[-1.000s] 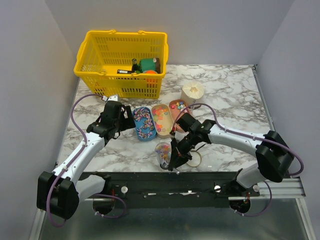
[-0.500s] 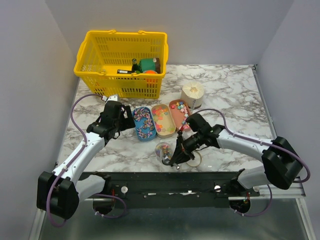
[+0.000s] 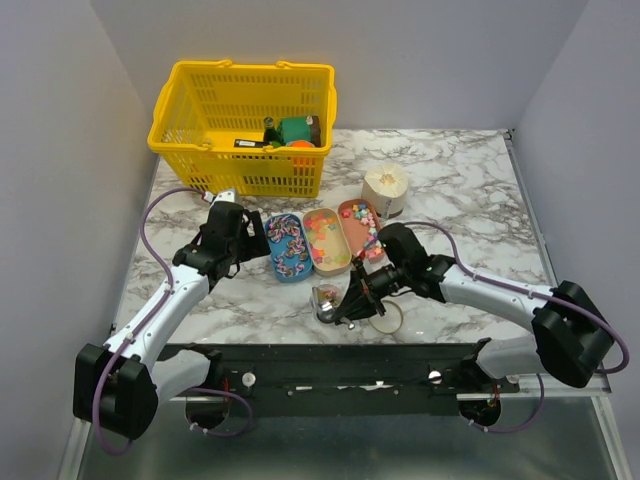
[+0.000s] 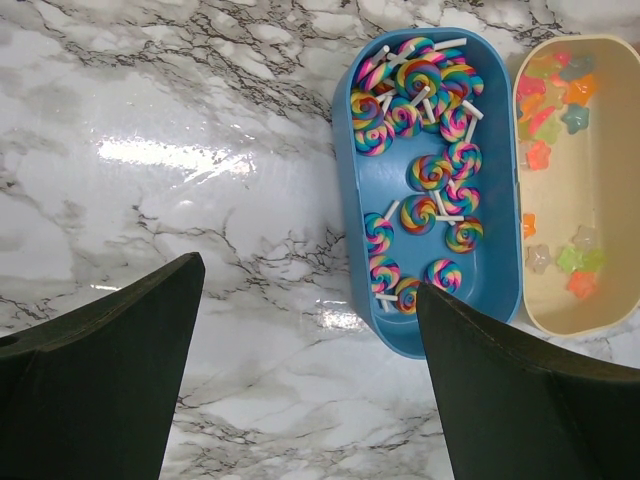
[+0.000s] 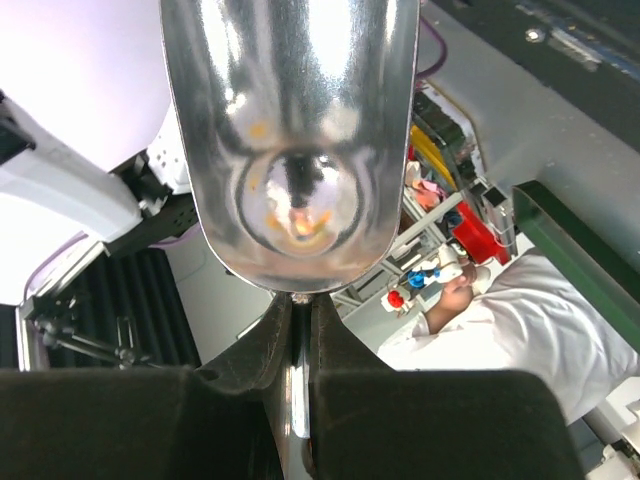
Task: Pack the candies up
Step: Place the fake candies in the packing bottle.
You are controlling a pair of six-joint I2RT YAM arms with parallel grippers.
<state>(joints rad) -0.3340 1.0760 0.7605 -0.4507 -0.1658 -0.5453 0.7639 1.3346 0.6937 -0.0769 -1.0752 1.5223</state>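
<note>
Candies [image 3: 361, 216]: tiny multicoloured beads (pink, yellow, blue), lying in rightmost oval tray [image 3: 343, 211].

Bright, sharp views; overhead light glares off the marble table [image 4: 170, 155]

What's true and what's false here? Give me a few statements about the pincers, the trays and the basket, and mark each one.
1. The left pincer is open and holds nothing. True.
2. The blue tray holds star sweets. False: it holds swirl lollipops. The star sweets lie in the cream tray beside it.
3. The right pincer is shut on a metal scoop. True.
4. The basket has nothing in it. False: a green item and a few other goods lie in it.
</note>
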